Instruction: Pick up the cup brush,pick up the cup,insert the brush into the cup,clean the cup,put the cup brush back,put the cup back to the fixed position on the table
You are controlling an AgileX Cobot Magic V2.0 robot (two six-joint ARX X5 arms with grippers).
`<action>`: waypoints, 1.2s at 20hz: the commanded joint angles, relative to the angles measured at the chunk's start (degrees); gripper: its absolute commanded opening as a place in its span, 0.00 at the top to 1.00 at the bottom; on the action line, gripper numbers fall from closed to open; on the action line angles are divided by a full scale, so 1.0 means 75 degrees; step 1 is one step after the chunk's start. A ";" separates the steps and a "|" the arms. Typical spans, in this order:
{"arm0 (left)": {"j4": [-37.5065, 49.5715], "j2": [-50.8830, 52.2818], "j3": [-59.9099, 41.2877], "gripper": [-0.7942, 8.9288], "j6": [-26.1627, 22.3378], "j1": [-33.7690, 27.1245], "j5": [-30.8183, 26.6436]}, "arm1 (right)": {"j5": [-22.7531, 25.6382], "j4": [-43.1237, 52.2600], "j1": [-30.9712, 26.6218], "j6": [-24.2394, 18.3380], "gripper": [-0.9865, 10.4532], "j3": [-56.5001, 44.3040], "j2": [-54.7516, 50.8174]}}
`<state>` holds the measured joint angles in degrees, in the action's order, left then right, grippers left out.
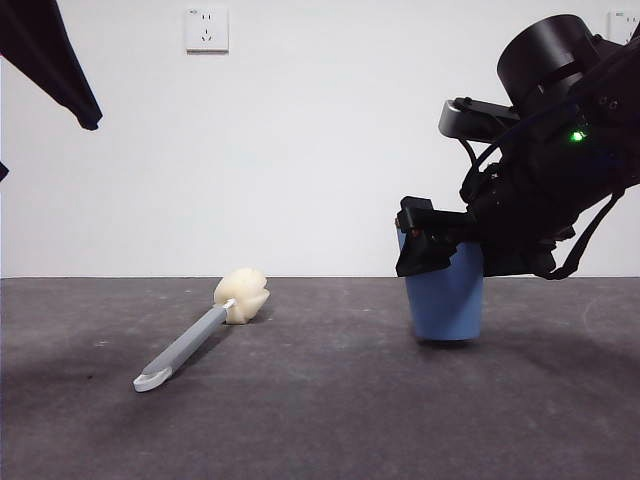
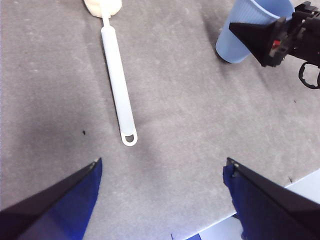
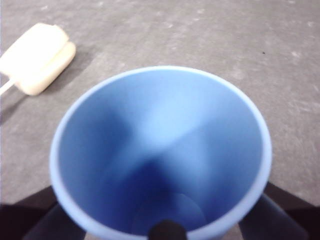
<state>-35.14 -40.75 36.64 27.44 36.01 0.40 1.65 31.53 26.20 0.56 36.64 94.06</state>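
The right gripper clamps the cup; the left gripper (jaws spread) hovers. A loose hold could tip it.

A bare lab-like room: white wall, wall socket, dark grey table

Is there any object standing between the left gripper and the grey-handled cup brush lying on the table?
Nothing visible does. The left gripper hangs open above the dark grey matte table, and only bare surface lies between it and the grey-handled cup brush with the cream sponge head. The light blue ribbed plastic cup stands off to one side with the right gripper around it.
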 commanded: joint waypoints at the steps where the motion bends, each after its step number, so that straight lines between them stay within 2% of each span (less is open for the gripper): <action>1: 0.0050 0.0009 -0.0082 0.50 -0.0099 0.0000 -0.0052 | -0.0017 0.0085 0.0006 -0.0262 0.92 -0.0058 0.0085; 3: 0.0050 0.0009 -0.0082 0.50 -0.0099 0.0000 -0.0050 | -0.0012 -0.0189 -0.0003 -0.0259 0.88 -0.0061 0.0122; 7: 0.0041 0.0009 -0.0082 0.50 -0.0099 0.0000 -0.0047 | -0.0032 -0.0743 -0.0044 -0.0187 0.66 -0.0067 0.0312; 10: 0.0038 0.0009 -0.0082 0.50 -0.0099 0.0003 -0.0047 | -0.0038 -0.0866 -0.0026 -0.0114 0.65 -0.0067 0.0315; 12: 0.0038 0.0009 -0.0082 0.50 -0.0102 0.0000 -0.0044 | -0.0032 -0.1105 -0.0029 0.0035 0.52 -0.0067 0.0315; 13: 0.0038 0.0009 -0.0082 0.50 -0.0102 0.0003 -0.0041 | -0.0035 -0.1259 -0.0035 0.0044 0.49 -0.0067 0.0318; 20: -0.0079 0.0009 -0.0082 0.50 -0.0268 0.0003 -0.0038 | -0.0032 -0.1603 -0.0032 0.0119 0.47 -0.0067 0.0289; 24: -0.0090 0.0009 -0.0082 0.50 -0.0268 0.0000 -0.0041 | -0.0032 -0.2267 -0.0026 0.0137 0.46 -0.0067 -0.0020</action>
<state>-35.94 -40.75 36.64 26.35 36.01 0.21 1.43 17.63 25.91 0.86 37.74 92.14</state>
